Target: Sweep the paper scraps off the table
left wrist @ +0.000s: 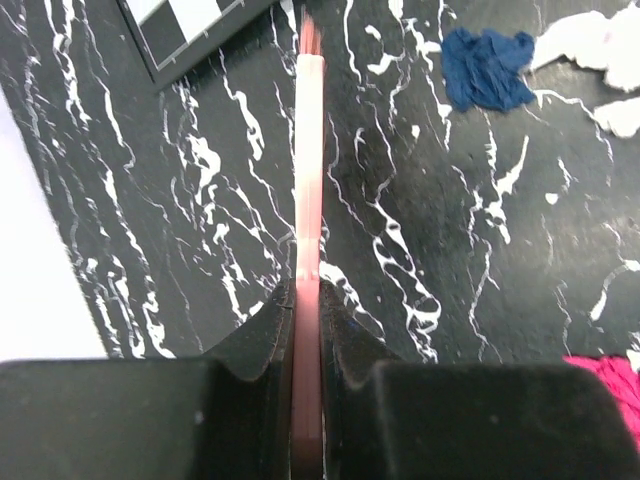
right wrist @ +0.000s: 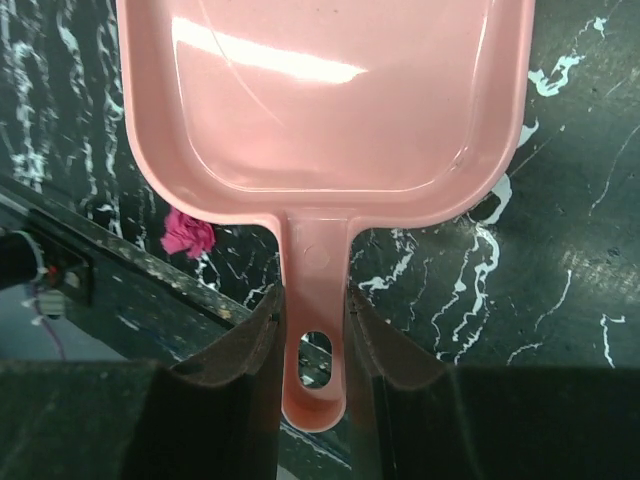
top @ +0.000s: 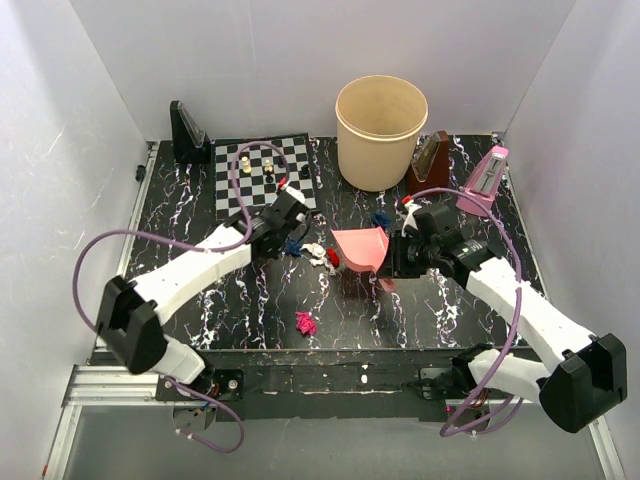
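My left gripper is shut on a thin pink brush handle, seen edge-on and pointing at the chessboard corner. My right gripper is shut on the handle of the pink dustpan, held tilted over the black marbled table. The pan looks empty. Paper scraps lie between the arms: a blue one, a white one and a red one. A magenta one lies near the front edge. Another blue one lies behind the pan.
A chessboard with several pieces lies at the back left, beside a black bookend. A beige bucket stands at the back centre. A brown metronome and a pink one stand at the back right. The table's front edge is near.
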You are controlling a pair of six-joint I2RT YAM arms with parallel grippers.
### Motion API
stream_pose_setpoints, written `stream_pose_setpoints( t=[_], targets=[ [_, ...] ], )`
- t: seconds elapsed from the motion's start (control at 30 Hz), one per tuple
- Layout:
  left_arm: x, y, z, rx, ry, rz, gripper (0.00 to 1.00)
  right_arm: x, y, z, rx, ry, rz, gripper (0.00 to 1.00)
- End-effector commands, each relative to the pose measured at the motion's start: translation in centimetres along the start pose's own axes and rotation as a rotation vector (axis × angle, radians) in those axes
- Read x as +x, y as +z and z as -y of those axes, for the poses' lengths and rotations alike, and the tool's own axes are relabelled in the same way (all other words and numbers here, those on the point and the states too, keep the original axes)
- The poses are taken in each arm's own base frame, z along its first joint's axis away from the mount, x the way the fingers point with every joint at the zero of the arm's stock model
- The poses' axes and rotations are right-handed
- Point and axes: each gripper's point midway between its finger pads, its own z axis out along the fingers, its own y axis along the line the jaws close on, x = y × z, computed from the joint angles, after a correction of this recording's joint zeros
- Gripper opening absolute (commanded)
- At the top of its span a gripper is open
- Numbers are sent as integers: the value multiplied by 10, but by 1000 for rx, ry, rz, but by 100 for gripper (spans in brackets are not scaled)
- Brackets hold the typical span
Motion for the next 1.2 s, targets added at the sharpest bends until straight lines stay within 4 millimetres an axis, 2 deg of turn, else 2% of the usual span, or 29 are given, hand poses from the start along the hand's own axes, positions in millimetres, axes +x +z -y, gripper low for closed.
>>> stream_pose_setpoints(
  t=[0.0, 0.13, 0.23, 0.37, 0.57, 0.77, 0.83, 0.87, 0.9, 1.07, 1.17],
  targets=[
    [-23, 8, -13, -113, 86, -23, 0, 4, -6, 18, 146, -80, 44, 1],
    [-30, 25, 3, -90, 134, -71, 0, 10, -14, 32, 212, -85, 64, 1],
    [-33, 37, 13, -79, 170, -100, 0, 3, -29, 51, 344, -54, 120, 1],
    [-40, 40, 24, -35, 165, -109, 0, -19, -51, 78, 540, 12, 241, 1],
    [-51, 34, 56, 143, 137, -81, 0, -45, -68, 81, 615, 45, 323, 1],
    [-57, 17, 110, 392, 131, -94, 0, -48, -78, 71, 546, 60, 375, 1],
    [-55, 8, 121, 445, 131, -108, 0, -48, -81, 70, 533, 61, 394, 1],
    [-55, 4, 119, 428, 134, -119, 0, -48, -84, 69, 527, 61, 404, 1],
    [-51, 1, 110, 376, 137, -154, 0, -48, -85, 69, 529, 58, 403, 1],
    [-54, -13, 33, 11, 143, -182, 0, -47, -92, 72, 537, 63, 417, 1],
    [-63, -26, 19, -29, 104, -155, 0, -48, -95, 69, 522, 65, 432, 1]
  ],
)
